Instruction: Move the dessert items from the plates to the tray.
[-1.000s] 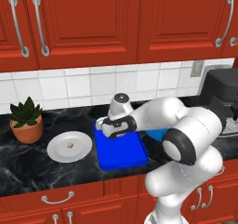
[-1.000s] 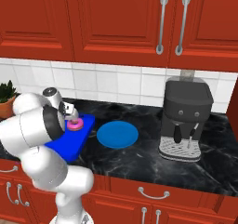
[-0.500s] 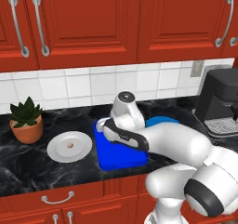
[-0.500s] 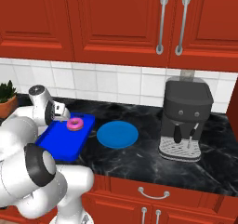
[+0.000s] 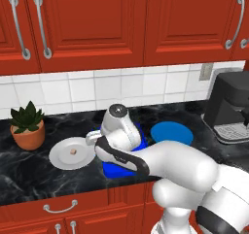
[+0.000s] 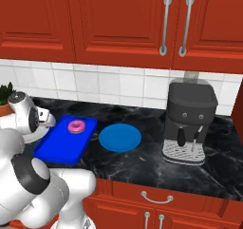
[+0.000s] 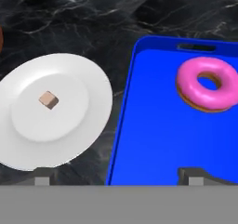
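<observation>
The pink-frosted donut [image 7: 207,89] lies on the blue tray [image 7: 153,139], toward its far end, also seen in the right base view as donut [image 6: 76,126] on tray [image 6: 61,145]. A tiny tan cube [image 7: 48,99] rests near the middle of the white plate [image 7: 69,79], left of the tray. My gripper [image 7: 118,177] is open and holds nothing, hovering above the gap between white plate and tray. From the left base view, the gripper [image 5: 91,139] hangs at the right edge of the white plate [image 5: 61,158], and my arm hides much of the tray [image 5: 113,171]. The round blue plate [image 5: 171,132] has nothing on it.
A potted plant [image 5: 28,126] stands left of the white plate. A dark coffee machine [image 6: 188,123] stands at the right end of the black marble counter [image 6: 142,161]. Red cabinets hang above a tiled wall.
My arm has swung left from over the tray toward the white plate. The gripper stayed open. The donut has not moved on the tray.
</observation>
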{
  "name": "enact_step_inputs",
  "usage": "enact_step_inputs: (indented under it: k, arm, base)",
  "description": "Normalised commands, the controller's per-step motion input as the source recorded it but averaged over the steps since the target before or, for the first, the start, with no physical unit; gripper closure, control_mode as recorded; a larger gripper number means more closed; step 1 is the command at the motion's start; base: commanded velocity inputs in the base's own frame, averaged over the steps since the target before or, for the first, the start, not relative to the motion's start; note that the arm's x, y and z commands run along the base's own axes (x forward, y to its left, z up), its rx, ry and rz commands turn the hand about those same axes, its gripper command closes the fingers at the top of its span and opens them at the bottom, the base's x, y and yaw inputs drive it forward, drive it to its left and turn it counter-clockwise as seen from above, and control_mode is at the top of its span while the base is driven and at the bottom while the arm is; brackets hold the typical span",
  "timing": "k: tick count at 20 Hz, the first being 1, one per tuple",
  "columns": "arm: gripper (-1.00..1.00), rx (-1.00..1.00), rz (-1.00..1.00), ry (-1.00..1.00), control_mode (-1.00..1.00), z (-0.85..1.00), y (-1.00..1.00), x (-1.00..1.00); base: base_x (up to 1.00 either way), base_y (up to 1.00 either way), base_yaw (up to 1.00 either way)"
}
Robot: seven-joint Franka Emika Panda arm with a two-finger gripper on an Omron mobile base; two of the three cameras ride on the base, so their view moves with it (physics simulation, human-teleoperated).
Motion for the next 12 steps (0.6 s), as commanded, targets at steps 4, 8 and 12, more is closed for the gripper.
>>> enact_step_inputs:
  k: [4, 8, 12]
  arm:
    - [-1.00, 0.00, 0.00, 0.00, -1.00, 0.04, 0.74, 0.00]
    - [-1.00, 0.00, 0.00, 0.01, -1.00, 0.00, 0.64, 0.00]
    - [-1.00, 0.00, 0.00, 0.08, -1.00, 0.00, 0.43, 0.00]
  base:
    - [0.00, 0.00, 0.00]
    - [0.00, 0.00, 0.00]
    - [0.00, 0.00, 0.00]
